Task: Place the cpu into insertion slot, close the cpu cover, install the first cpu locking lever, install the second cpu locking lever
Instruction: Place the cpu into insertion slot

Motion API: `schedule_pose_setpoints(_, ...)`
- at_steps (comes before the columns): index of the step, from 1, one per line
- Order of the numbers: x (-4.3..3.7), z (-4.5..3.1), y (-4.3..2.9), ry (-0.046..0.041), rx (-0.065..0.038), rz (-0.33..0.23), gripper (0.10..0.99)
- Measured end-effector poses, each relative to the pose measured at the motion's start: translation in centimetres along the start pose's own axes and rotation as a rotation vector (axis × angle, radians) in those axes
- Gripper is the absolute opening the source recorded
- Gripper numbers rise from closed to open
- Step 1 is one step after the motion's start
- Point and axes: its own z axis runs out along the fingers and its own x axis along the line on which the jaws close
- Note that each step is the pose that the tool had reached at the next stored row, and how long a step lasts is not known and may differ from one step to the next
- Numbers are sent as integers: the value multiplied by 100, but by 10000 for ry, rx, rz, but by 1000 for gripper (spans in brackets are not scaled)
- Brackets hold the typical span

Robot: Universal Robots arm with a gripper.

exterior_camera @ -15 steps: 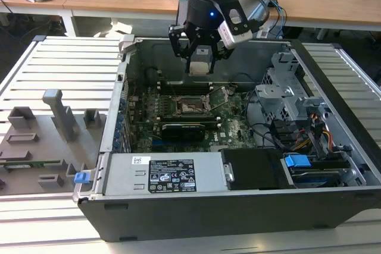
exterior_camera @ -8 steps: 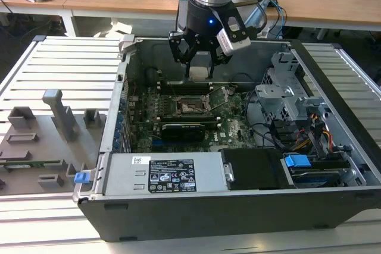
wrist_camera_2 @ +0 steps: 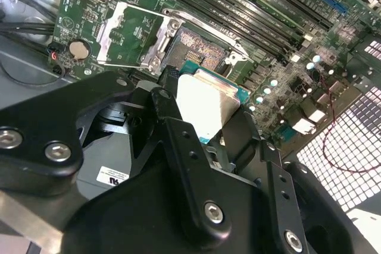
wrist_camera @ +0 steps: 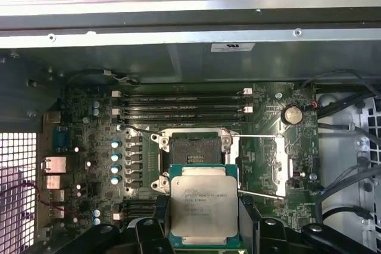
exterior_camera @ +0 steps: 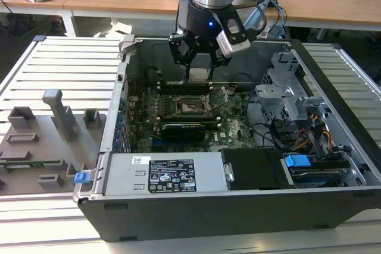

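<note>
Fingers (wrist_camera: pixel 161 215) of the gripper (wrist_camera: pixel 202 206) are clamped on opposite edges of the cpu (wrist_camera: pixel 201 230). I'm holding it flat, near the insertion slot (wrist_camera: pixel 194 147) but not yet seated. The slot lies bare. The cpu cover (wrist_camera: pixel 275 168) lies flipped open beside the slot, and both locking levers (wrist_camera: pixel 262 137) look released. By my reckoning, all four steps remain.

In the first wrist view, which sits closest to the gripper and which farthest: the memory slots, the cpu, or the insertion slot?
1. cpu: held between the fingers of the gripper.
2. insertion slot: just beyond the chip.
3. memory slots: farther still, past the insertion slot.
</note>
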Motion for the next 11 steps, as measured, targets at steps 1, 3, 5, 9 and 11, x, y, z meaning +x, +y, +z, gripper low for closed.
schedule_pose_setpoints(1, 0, 6, -1, 1, 6, -1, 541)
schedule_pose_setpoints(3, 0, 14, -1, 0, 18, 0, 541)
schedule_pose_setpoints(5, 0, 20, -2, -1, 50, 1, 541)
schedule_pose_setpoints(9, -7, 44, -4, 4, 142, 3, 541)
schedule_pose_setpoints(11, -8, 48, -4, 4, 147, 4, 541)
